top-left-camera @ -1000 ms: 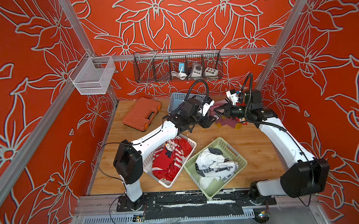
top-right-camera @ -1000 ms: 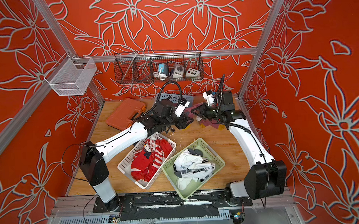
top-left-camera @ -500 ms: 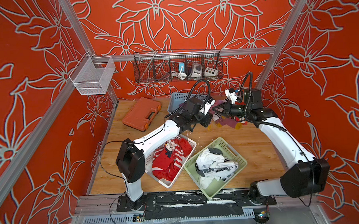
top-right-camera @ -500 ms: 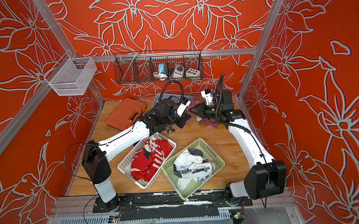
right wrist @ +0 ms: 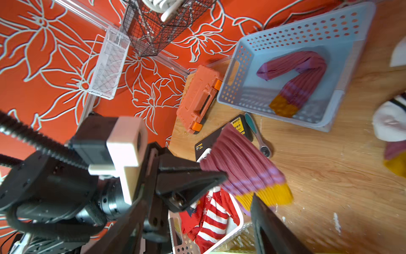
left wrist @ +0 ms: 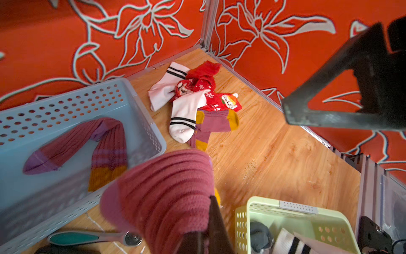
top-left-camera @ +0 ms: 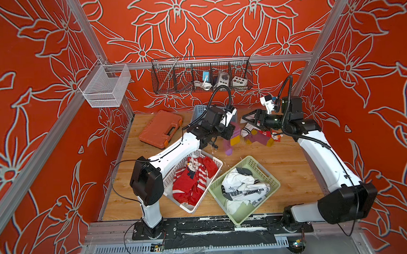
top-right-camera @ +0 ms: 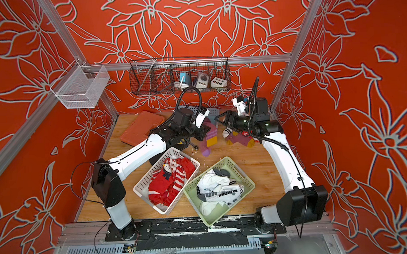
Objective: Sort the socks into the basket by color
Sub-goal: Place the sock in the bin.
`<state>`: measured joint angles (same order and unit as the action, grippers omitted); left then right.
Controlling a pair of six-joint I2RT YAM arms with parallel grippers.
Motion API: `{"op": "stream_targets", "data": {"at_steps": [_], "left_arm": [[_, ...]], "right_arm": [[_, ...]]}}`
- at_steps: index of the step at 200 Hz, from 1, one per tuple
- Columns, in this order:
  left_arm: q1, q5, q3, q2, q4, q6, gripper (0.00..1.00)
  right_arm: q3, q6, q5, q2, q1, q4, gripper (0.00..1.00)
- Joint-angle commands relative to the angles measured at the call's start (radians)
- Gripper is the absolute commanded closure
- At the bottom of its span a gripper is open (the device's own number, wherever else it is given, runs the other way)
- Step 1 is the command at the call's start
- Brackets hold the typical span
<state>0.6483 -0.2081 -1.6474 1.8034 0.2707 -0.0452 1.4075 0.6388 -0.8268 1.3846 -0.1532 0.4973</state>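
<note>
Bright, even light; blurred wrist foregrounds

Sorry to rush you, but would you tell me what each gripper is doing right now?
Left gripper: closed on a purple sock.
Right gripper: open, holding nothing.

The wooden worktop (top-left-camera: 282, 162) carries an orange case (top-left-camera: 160, 129) and a blue basket (left wrist: 66, 105) at the back, a white basket (top-right-camera: 146, 176) and a green basket (top-left-camera: 264, 171) side by side at the front, loose socks (left wrist: 197, 103) in the far right corner, and a ratchet (left wrist: 92, 238) beside the blue basket.

Bare tabletop (top-left-camera: 285, 160) between green basket (top-left-camera: 264, 169) and sock pile (top-left-camera: 259, 137)
</note>
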Motion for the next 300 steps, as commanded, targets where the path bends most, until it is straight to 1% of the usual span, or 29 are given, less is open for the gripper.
{"op": "stream_targets", "data": {"at_steps": [1, 39, 117, 167, 212, 229, 261, 271, 279, 291, 300], "left_arm": [[-0.030, 0.003, -0.053, 0.016, 0.018, -0.010, 1.00], [-0.085, -0.002, -0.146, 0.073, 0.049, -0.013, 1.00], [-0.205, 0.006, -0.361, 0.230, 0.044, -0.015, 1.00], [-0.251, 0.003, -0.432, 0.342, 0.040, 0.001, 1.00], [-0.273, -0.010, -0.446, 0.433, 0.012, -0.004, 1.00], [-0.280, -0.018, -0.446, 0.454, 0.012, -0.008, 0.98], [-0.286, -0.032, -0.448, 0.482, 0.021, -0.020, 0.89], [-0.286, -0.033, -0.450, 0.491, 0.026, -0.019, 0.84], [-0.288, -0.034, -0.450, 0.497, 0.034, -0.019, 0.74], [-0.290, -0.036, -0.453, 0.501, 0.046, -0.023, 0.52], [-0.292, -0.043, -0.452, 0.501, 0.055, -0.025, 0.42]], "right_arm": [[0.019, -0.028, 0.040, -0.035, 0.013, 0.031, 0.24], [0.003, -0.028, 0.051, -0.034, 0.025, 0.031, 0.24], [0.003, -0.052, 0.069, -0.003, 0.035, 0.044, 0.24], [-0.004, -0.069, 0.086, 0.023, 0.047, 0.050, 0.24], [-0.002, -0.084, 0.097, 0.060, 0.059, 0.061, 0.24], [-0.003, -0.085, 0.098, 0.066, 0.061, 0.060, 0.24], [-0.003, -0.087, 0.101, 0.084, 0.064, 0.059, 0.24], [-0.002, -0.086, 0.100, 0.089, 0.065, 0.059, 0.25], [0.000, -0.087, 0.100, 0.092, 0.065, 0.060, 0.25], [0.002, -0.092, 0.107, 0.097, 0.066, 0.065, 0.25], [0.003, -0.098, 0.113, 0.101, 0.067, 0.071, 0.25]]}}
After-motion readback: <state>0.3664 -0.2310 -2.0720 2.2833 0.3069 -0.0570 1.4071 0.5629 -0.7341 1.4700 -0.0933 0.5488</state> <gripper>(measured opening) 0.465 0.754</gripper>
